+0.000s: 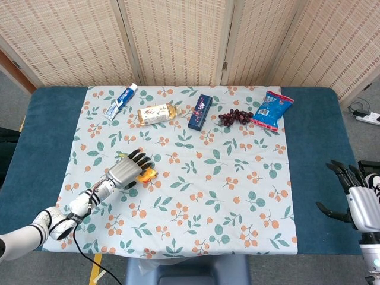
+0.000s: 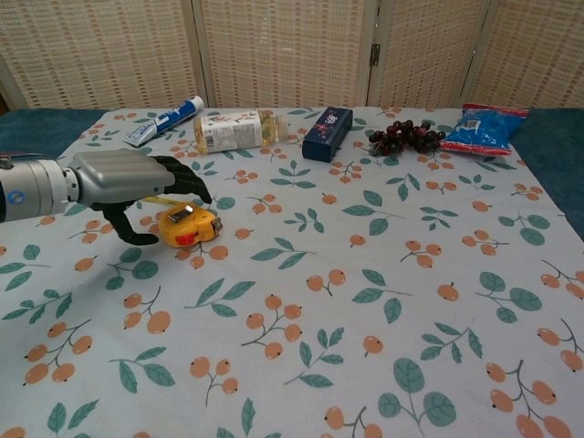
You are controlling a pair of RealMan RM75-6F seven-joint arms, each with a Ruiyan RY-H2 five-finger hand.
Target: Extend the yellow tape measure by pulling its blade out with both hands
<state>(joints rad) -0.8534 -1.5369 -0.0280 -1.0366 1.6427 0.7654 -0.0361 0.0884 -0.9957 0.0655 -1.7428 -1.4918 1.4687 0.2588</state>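
Note:
The yellow tape measure (image 2: 192,227) lies on the floral cloth left of centre, with a red patch on its side; in the head view the tape measure (image 1: 146,174) is partly covered. A short length of its blade (image 2: 153,197) pokes out behind the hand. My left hand (image 2: 128,185) hovers over the case's left side, fingers spread, thumb hanging down beside it, holding nothing; the same left hand (image 1: 126,169) shows in the head view. My right hand (image 1: 358,199) stays off the table at the right edge, fingers apart and empty.
Along the far edge lie a toothpaste tube (image 2: 164,120), a bottle (image 2: 234,130) on its side, a dark blue box (image 2: 328,133), grapes (image 2: 406,137) and a blue snack bag (image 2: 483,128). The floral cloth (image 2: 365,301) covers the blue table (image 1: 314,154).

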